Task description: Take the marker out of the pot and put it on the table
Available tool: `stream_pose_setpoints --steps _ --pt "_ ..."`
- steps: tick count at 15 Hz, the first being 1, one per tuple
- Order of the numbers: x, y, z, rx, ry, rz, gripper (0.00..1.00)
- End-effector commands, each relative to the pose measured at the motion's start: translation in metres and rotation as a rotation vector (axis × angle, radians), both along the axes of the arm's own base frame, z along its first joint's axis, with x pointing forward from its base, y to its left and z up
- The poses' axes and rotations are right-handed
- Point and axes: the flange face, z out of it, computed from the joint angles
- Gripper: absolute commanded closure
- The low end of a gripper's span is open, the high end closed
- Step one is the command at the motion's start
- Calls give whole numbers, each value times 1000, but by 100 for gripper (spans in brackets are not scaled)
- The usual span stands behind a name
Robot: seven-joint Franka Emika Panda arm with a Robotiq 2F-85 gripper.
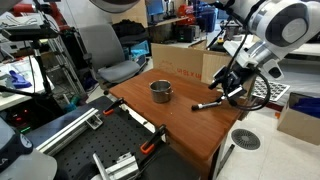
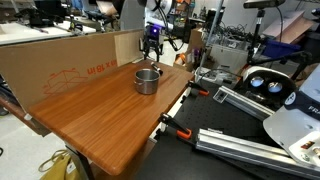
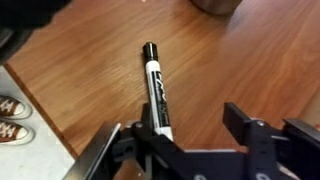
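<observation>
Gripper (image 3: 185,138): spread wide, clamping nothing, hanging low over the table (image 3: 90,60) close to one edge, well apart from the pot (image 1: 161,90). In the wrist view, straddles the near end of the marker (image 3: 155,90), closer to one finger than the other. Contact with that finger: cannot tell, hidden behind dark linkage.

Marker: lying flat on the reddish wood, out of the pot, black cap pointing away from the wrist camera, white printed barrel running back between the jaws. Probably a dry-erase type, print too blurred to read. Visible too in an exterior view, marker (image 1: 207,103) just beside the gripper (image 1: 228,92).

Handling, as a judgement: light, stiff, hard plastic. Smooth and round, so prone to rolling, or to squirting out of a pinch taken near either end. Best taken across mid-barrel, jaws square to its length, closed gently. Not fragile.

Task apparently complete bar the retreat. Calls for a straight lift, to avoid nudging the marker toward the table edge.
</observation>
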Motion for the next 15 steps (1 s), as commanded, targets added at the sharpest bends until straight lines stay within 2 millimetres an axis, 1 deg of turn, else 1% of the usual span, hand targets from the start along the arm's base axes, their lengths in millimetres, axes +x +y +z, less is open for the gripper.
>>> stream_pose_setpoints --steps 1,5,8,11,15 --pt "5 -2 3 35 12 -9 0" --pt "7 1 11 46 -2 -5 0" --pt "10 2 25 59 -25 -3 0" --pt "16 3 49 82 -82 6 0" --pt "20 3 95 96 -153 30 0"
